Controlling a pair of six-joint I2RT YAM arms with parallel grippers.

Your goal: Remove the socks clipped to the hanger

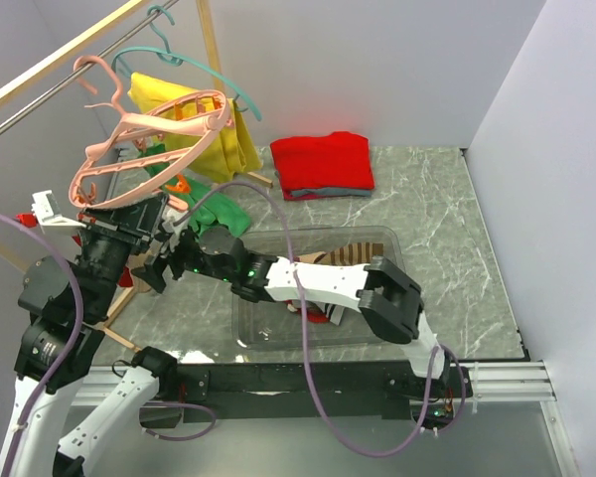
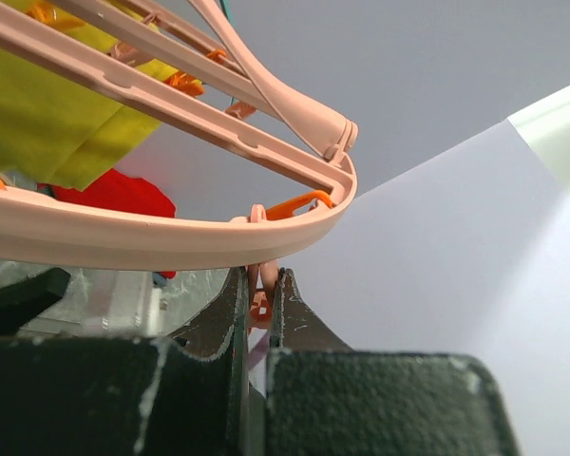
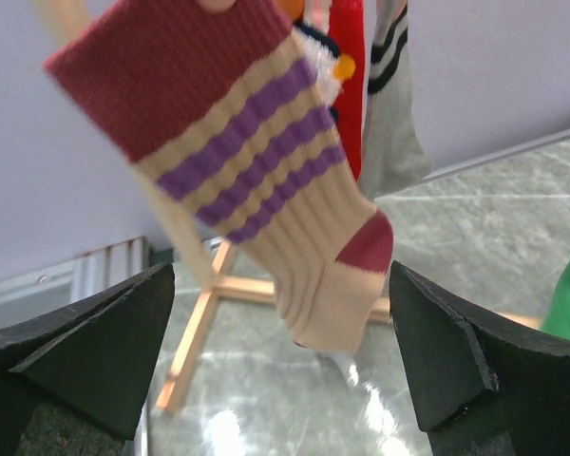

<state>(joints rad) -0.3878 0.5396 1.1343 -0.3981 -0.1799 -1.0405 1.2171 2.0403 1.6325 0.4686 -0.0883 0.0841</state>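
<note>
Left gripper [image 2: 262, 313] is pinched tight on a clip [image 2: 262, 285] under the hanger [image 2: 171, 249] rim, apparently steadying it. Right gripper [image 3: 280, 285] is spread wide and holds nothing. The striped sock [image 3: 256, 180] hangs below the hanger, in line with its gap. Recommendation: close on the ribbed leg, not the toe, then pull straight down from the hanger.

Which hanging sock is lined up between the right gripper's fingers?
The tan sock with purple stripes and a maroon cuff; the red sock and grey sock hang behind it.
</note>
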